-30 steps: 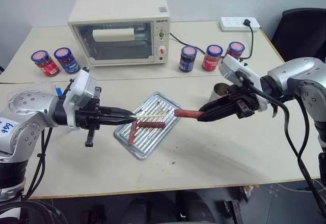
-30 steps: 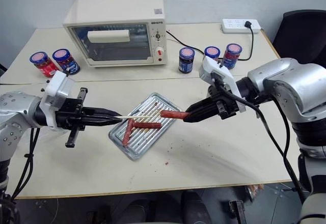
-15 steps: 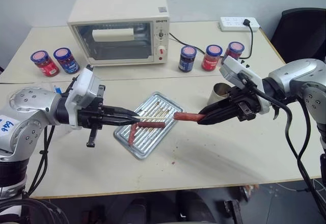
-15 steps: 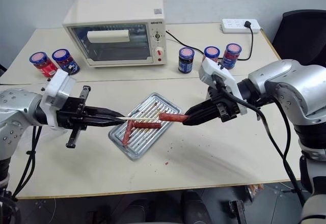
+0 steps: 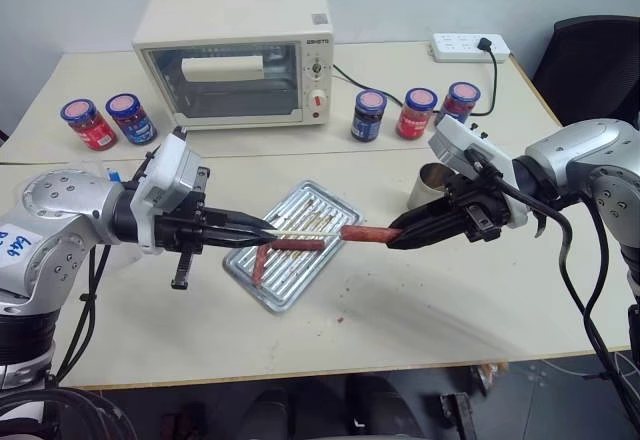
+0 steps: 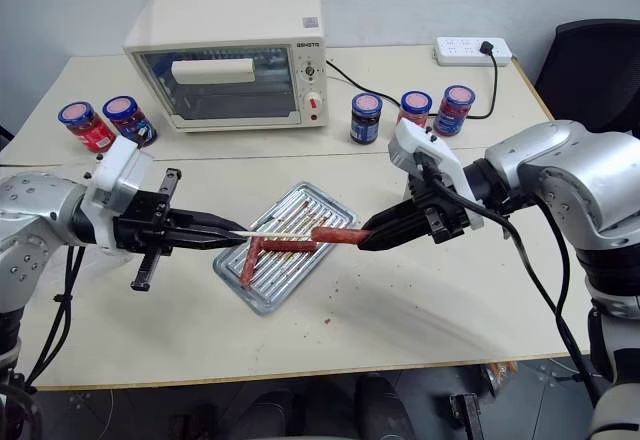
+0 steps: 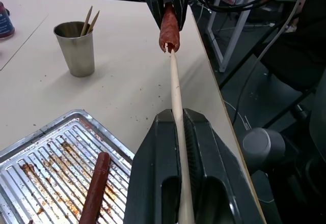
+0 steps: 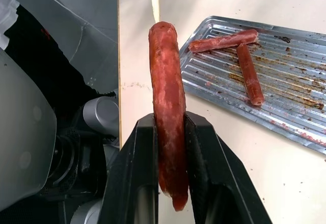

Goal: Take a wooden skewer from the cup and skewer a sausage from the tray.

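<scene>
My left gripper (image 5: 264, 231) is shut on a wooden skewer (image 5: 305, 232) that it holds level over the tray (image 5: 290, 285), pointing to the right. My right gripper (image 5: 396, 237) is shut on a sausage (image 5: 365, 232), which it holds level and pointing back at the skewer. In the left wrist view the skewer (image 7: 175, 81) tip meets the end of the sausage (image 7: 169, 26). Two more sausages (image 8: 220, 40) (image 8: 250, 74) lie on the ribbed tray (image 8: 290, 109). The metal cup (image 7: 75, 48) with spare skewers stands behind the right gripper.
A cream toaster oven (image 5: 235, 55) stands at the back of the table. Two jars (image 5: 90, 123) are at the back left and three jars (image 5: 417, 112) at the back right, with a power strip (image 5: 470, 47) beyond. A black chair (image 5: 595, 60) stands off the table's right corner.
My left gripper has edged slightly to the right with the skewer, so its tip now sits at the sausage's end. The right gripper and its sausage have moved slightly toward the front of the table.
</scene>
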### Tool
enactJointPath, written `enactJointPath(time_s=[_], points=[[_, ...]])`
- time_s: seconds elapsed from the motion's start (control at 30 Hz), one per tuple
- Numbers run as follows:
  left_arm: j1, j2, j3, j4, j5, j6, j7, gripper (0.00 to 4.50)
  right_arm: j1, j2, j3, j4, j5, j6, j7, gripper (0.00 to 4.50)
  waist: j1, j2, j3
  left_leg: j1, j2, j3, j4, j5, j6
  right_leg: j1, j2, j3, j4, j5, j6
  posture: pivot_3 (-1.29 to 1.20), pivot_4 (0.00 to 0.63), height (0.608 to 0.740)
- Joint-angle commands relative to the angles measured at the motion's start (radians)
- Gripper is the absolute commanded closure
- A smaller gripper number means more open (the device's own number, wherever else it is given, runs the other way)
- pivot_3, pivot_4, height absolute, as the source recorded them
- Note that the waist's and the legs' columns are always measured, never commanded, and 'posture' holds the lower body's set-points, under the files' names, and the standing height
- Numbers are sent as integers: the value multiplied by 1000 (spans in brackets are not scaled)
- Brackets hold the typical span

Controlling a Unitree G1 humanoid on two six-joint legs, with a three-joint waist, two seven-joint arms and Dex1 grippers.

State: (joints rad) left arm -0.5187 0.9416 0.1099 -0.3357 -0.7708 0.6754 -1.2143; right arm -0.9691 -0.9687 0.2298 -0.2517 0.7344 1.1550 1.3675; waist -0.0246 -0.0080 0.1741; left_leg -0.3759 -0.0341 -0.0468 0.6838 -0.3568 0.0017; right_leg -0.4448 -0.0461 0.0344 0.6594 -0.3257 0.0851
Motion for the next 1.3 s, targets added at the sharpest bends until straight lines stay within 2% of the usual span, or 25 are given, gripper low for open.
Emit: enactJointPath(time_s=[0.03,0.77,1.3], points=[[-20,-2,5,-2,6,-16,-3,4500,-8,-12,-38,-31,17,-9,2,3804,0,0,0,0,0,0,0,0,0,0,0,0,0,0,0,0,150,740],[-83,-76,-65,20,43,-27,-2,4500,-70,66,-47,-62,94,50,-81,3804,-1,0,0,0,0,0,1,0,0,0,0,0,1,0,0,0,150,740],[-114,-140,-108,34,80,-37,3,4500,-88,85,-7,-60,53,35,-109,3804,0,0,0,0,0,0,1,0,0,0,0,0,2,0,0,0,150,740]])
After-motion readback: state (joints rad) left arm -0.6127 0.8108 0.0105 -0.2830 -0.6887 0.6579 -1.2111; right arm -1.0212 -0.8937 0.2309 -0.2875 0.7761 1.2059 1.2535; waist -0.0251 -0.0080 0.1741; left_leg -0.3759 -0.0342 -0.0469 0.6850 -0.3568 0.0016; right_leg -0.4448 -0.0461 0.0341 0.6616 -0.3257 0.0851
